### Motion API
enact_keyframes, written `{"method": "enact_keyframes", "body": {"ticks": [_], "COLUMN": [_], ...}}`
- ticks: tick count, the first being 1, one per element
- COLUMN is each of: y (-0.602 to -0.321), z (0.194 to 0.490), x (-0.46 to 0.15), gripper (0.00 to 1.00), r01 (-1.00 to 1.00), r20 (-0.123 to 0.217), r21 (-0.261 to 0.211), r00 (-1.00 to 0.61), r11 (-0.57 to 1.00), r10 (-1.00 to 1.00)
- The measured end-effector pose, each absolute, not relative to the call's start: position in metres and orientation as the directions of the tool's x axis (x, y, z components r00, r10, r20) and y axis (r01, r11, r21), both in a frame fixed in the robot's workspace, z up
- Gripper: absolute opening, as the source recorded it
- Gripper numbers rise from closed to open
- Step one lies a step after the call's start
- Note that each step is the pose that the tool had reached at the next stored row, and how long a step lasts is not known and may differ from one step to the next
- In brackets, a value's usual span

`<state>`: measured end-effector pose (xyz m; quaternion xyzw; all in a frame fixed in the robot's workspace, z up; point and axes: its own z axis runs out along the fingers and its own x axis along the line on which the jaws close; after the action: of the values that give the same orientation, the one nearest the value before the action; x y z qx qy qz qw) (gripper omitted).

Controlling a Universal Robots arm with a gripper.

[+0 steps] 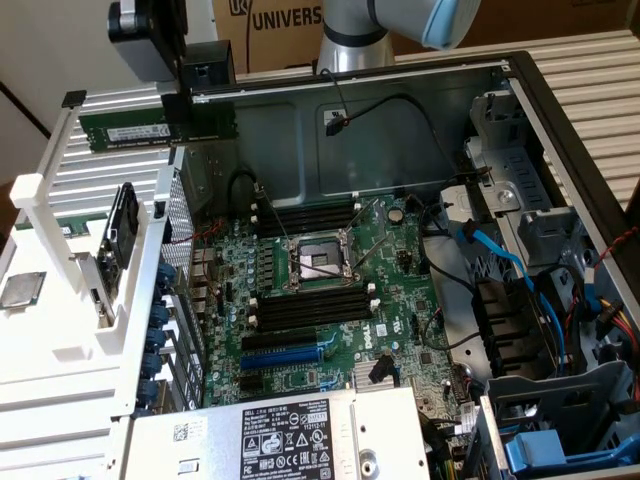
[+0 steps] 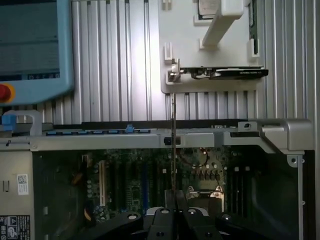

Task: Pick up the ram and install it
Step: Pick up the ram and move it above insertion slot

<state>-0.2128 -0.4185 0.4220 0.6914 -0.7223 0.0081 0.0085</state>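
Open computer case (image 1: 560,120): lies flat on the ribbed metal worktop (image 1: 590,70), side panel off, interior exposed.

Motherboard (image 1: 400,300): seated on the case floor. Two banks of long black memory slots, one on the far side (image 1: 305,218) and one on the near side (image 1: 310,305) of the processor socket (image 1: 318,262). All slots in both banks read as vacant. A blue expansion slot (image 1: 285,355) lies nearer than the near bank.

White parts rack (image 1: 40,330): stands just outside the case wall on the exterior view's left and carries a black card held upright.

Power supply (image 1: 200,430): near edge of the case, label facing up.

Robot arm (image 1: 350,30): reaches in from the far side, above the case.

Ram (image 1: 130,130): off the rack and held in the air at the far corner on the exterior view's left, long edge level, above the case wall and well apart from the motherboard. In the wrist view it shows edge-on as a thin line (image 2: 173,140) running out from the fingers over the board.

End effector (image 1: 180,120): clenched on the ram, gripping it partway along its length; the wrist view (image 2: 174,200) shows the fingers pressed against both faces.
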Motion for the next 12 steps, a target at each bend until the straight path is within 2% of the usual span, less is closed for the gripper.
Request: {"method": "enact_keyframes", "body": {"ticks": [12], "y": [-0.419], "z": [0.422], "x": [-0.158], "gripper": [0.12], "r01": [-0.999], "r20": [0.029], "r21": [0.001], "r00": [-0.044], "r11": [0.044], "r10": [-0.999]}}
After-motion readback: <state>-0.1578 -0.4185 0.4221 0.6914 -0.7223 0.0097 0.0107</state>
